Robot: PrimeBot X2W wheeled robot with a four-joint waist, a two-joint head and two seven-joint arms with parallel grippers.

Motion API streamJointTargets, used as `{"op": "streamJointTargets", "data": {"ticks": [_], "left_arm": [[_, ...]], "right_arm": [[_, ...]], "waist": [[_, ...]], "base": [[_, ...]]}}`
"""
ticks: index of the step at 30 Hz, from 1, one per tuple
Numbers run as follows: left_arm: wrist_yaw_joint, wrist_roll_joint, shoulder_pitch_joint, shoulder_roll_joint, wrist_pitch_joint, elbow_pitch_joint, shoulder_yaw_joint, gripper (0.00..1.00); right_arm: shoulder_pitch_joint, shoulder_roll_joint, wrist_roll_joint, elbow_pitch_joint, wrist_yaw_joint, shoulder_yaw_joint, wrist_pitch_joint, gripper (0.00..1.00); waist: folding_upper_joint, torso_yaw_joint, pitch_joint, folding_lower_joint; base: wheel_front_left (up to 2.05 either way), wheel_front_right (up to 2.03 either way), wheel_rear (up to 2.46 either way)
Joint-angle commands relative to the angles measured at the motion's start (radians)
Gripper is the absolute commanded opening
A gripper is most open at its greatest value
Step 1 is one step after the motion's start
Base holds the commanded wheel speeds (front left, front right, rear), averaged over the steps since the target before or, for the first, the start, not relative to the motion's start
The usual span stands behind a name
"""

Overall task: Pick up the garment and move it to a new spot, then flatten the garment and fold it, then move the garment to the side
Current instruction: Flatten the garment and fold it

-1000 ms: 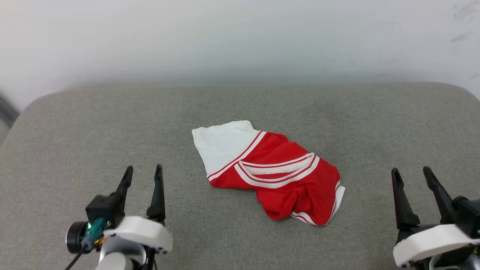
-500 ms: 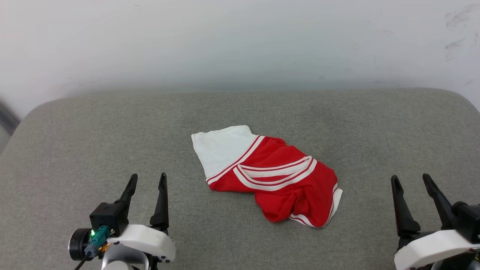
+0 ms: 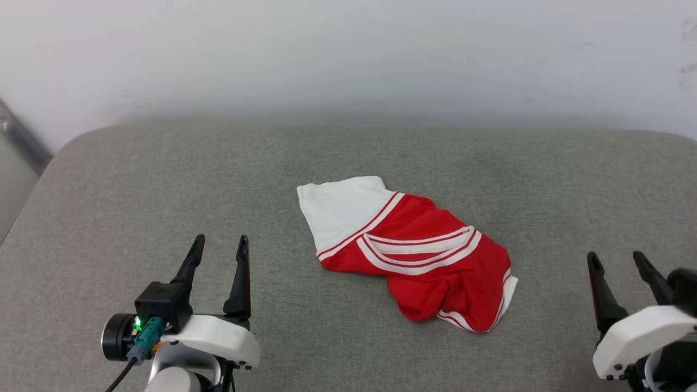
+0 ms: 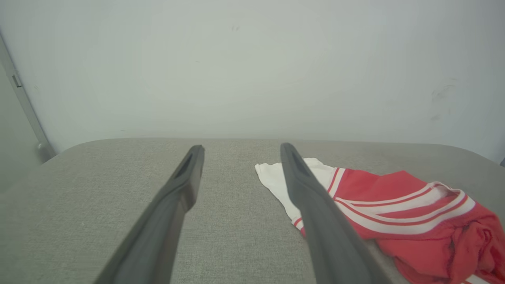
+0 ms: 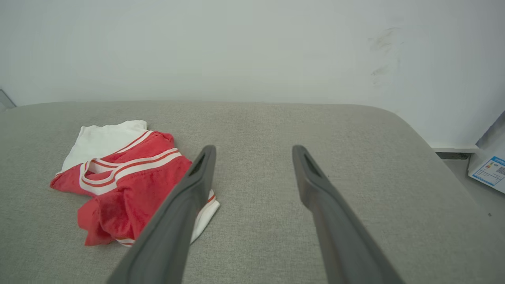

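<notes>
The garment (image 3: 425, 256) lies crumpled in the middle of a grey padded surface (image 3: 109, 190), red with a white sleeve at its far left and striped trim across it. It also appears in the left wrist view (image 4: 410, 213) and the right wrist view (image 5: 126, 185). My left gripper (image 3: 220, 244) hovers open at the lower left, well left of the garment, nothing between its fingers. At the lower right my right gripper (image 3: 618, 258) stands open and empty, right of the garment. No lettering shows on the cloth.
A pale wall (image 3: 348, 54) rises just behind the surface's far edge. The surface's rounded corners fall away at far left and far right. In the right wrist view a box with a blue label (image 5: 489, 169) sits on the floor beyond the right edge.
The whole head view has shifted, so the camera moved; the garment lies as before. Both grippers stay open and low in the view, the right one a little lower and further right.
</notes>
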Motion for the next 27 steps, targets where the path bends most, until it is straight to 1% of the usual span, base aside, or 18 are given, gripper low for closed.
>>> {"op": "streamJointTargets", "data": {"ticks": [1, 3, 8, 12, 15, 19, 20, 21, 22, 23, 27], "left_arm": [[0.002, 0.009, -0.013, 0.0, 0.001, -0.007, -0.001, 1.0], [0.001, 0.011, -0.022, -0.004, -0.001, -0.014, -0.007, 1.0], [0.0, 0.015, -0.051, -0.022, -0.011, -0.026, -0.012, 1.0], [-0.007, 0.019, -0.071, -0.034, -0.019, -0.023, -0.014, 1.0], [-0.009, 0.024, -0.081, -0.041, -0.021, -0.017, -0.012, 1.0], [-0.016, 0.026, -0.091, -0.049, -0.024, -0.007, -0.01, 1.0], [-0.018, 0.026, -0.092, -0.051, -0.025, -0.003, -0.01, 1.0], [-0.019, 0.027, -0.094, -0.053, -0.025, -0.001, -0.011, 1.0], [-0.022, 0.028, -0.097, -0.056, -0.025, 0.001, -0.011, 1.0], [-0.024, 0.03, -0.1, -0.057, -0.025, 0.003, -0.011, 1.0], [-0.029, 0.034, -0.108, -0.062, -0.027, 0.01, -0.01, 1.0]], "right_arm": [[-0.024, -0.018, 0.012, 0.006, -0.001, 0.006, 0.029, 1.0], [-0.047, -0.043, 0.044, 0.023, -0.001, 0.029, 0.103, 1.0], [-0.098, -0.145, 0.152, 0.064, -0.001, 0.13, 0.335, 1.0], [-0.134, -0.191, 0.228, 0.08, -0.001, 0.211, 0.48, 1.0], [-0.162, -0.209, 0.262, 0.091, -0.001, 0.261, 0.532, 1.0], [-0.198, -0.228, 0.288, 0.133, -0.001, 0.311, 0.548, 1.0], [-0.207, -0.23, 0.295, 0.145, -0.001, 0.316, 0.549, 0.95], [-0.219, -0.234, 0.299, 0.155, -0.001, 0.321, 0.545, 0.44], [-0.231, -0.238, 0.303, 0.161, -0.001, 0.324, 0.535, 0.08], [-0.241, -0.239, 0.308, 0.168, -0.001, 0.322, 0.525, 0.0], [-0.281, -0.254, 0.302, 0.193, -0.001, 0.305, 0.481, 0.0]], "waist": [[0.0, 0.021, 0.018, 0.0001], [0.0, 0.042, 0.034, 0.0001], [0.0, 0.097, 0.081, 0.0001], [0.0, 0.127, 0.112, 0.0001], [0.0, 0.141, 0.132, 0.0001], [0.0, 0.149, 0.149, 0.0001], [0.0, 0.15, 0.151, 0.0001], [0.0, 0.151, 0.153, 0.0001], [0.0, 0.151, 0.154, 0.0001], [0.0, 0.151, 0.155, 0.0001], [0.0, 0.15, 0.156, 0.0001]], "base": [[0.0, 0.0, 0.0], [0.0, 0.0, 0.0], [0.0, 0.0, 0.0], [0.0, 0.0, 0.0], [0.0, 0.0, 0.0], [0.0, 0.0, 0.0], [0.0, 0.0, 0.0], [0.0, 0.0, 0.0], [0.0, 0.0, 0.0], [0.0, 0.0, 0.0], [0.0, 0.0, 0.0]]}}
